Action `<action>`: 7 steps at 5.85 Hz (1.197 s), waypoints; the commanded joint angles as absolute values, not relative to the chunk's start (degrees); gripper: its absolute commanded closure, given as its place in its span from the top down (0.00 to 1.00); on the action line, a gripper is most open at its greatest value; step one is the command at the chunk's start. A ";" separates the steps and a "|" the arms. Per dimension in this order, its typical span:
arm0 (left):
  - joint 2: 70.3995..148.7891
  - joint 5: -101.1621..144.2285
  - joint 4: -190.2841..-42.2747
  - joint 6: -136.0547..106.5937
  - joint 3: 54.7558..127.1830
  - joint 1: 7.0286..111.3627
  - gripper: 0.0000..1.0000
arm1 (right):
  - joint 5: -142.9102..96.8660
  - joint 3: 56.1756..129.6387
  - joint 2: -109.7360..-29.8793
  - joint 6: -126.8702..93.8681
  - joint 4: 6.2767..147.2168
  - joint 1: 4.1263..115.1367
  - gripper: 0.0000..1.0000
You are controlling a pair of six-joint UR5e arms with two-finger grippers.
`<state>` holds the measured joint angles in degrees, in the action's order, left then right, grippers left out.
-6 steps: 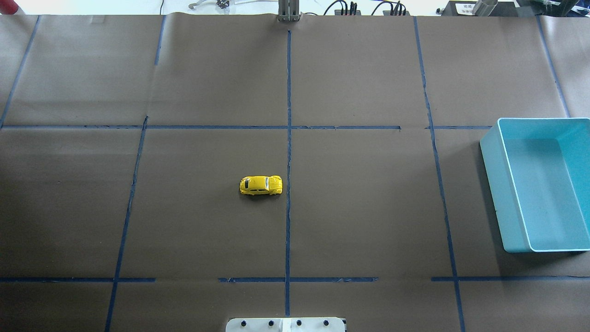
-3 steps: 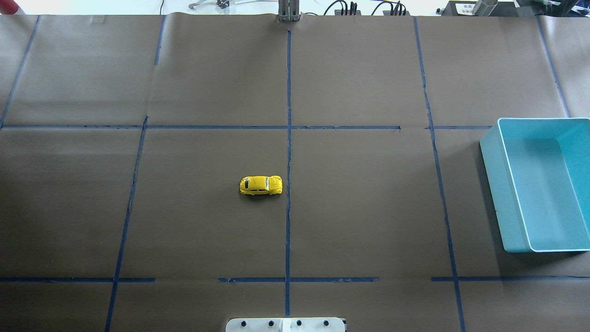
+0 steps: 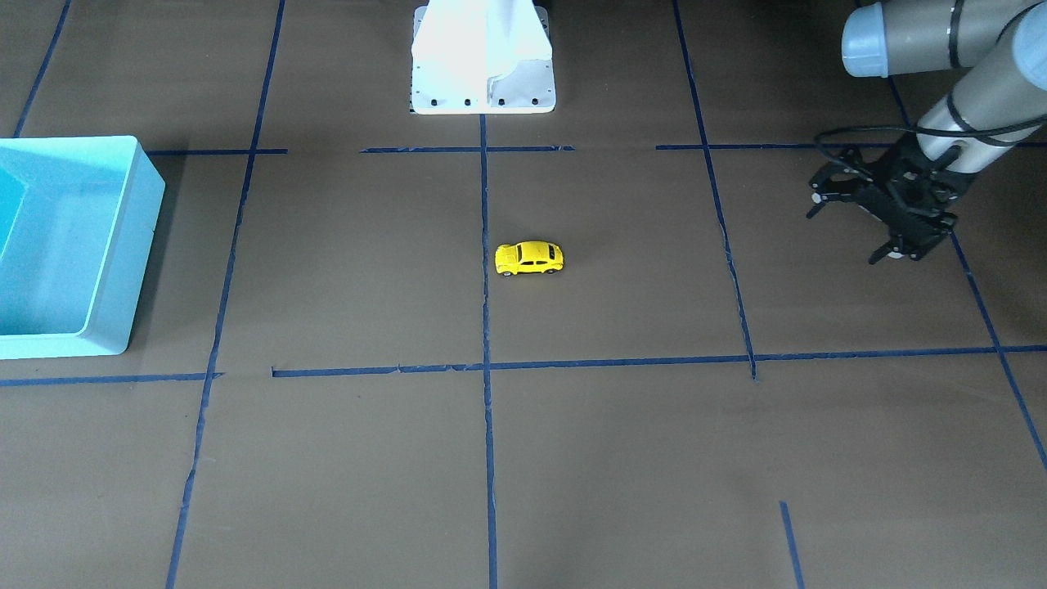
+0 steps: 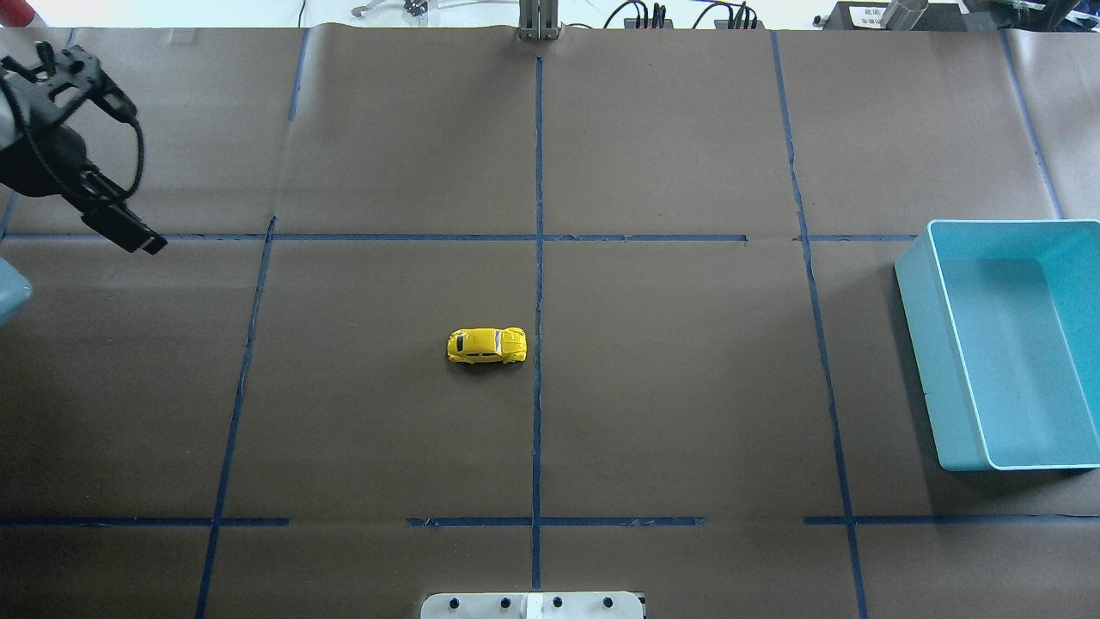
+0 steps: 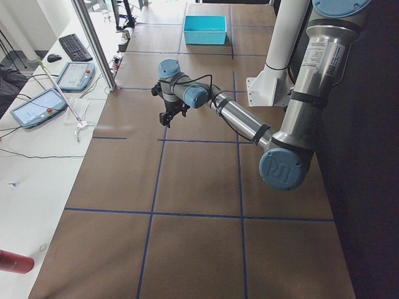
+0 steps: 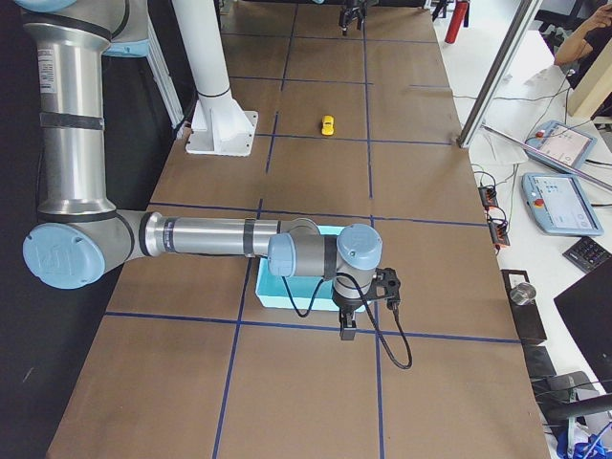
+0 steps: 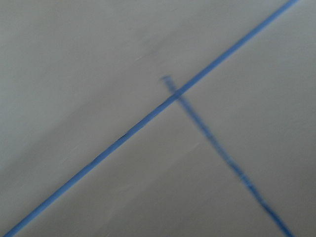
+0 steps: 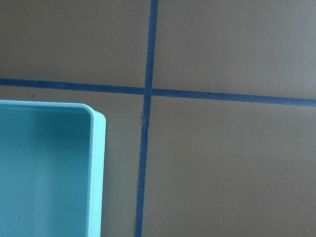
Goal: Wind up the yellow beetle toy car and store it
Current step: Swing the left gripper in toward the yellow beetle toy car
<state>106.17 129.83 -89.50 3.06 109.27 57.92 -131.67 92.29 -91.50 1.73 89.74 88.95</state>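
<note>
The yellow beetle toy car [image 4: 486,346] stands alone on the brown table just left of the centre tape line; it also shows in the front view [image 3: 529,258] and the right side view [image 6: 328,125]. My left gripper [image 4: 137,176] is open and empty, high over the far left of the table, well away from the car; it also shows in the front view [image 3: 844,236]. My right gripper [image 6: 368,311] shows only in the right side view, by the outer edge of the light blue bin [image 4: 915,292]; I cannot tell whether it is open or shut.
The bin [image 3: 139,237] looks empty and its corner shows at the lower left of the right wrist view [image 8: 96,168]. The white robot base [image 4: 533,604] sits at the near table edge. A metal post [image 4: 539,21] stands at the far edge. Blue tape lines cross the brown paper.
My left gripper has come into the overhead view at the far left; it was out of view before. The car and bin have not moved.
</note>
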 commanded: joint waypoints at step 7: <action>125.75 119.31 -76.36 9.61 114.33 33.66 1.00 | -131.57 92.37 -91.49 1.93 89.65 88.95 1.00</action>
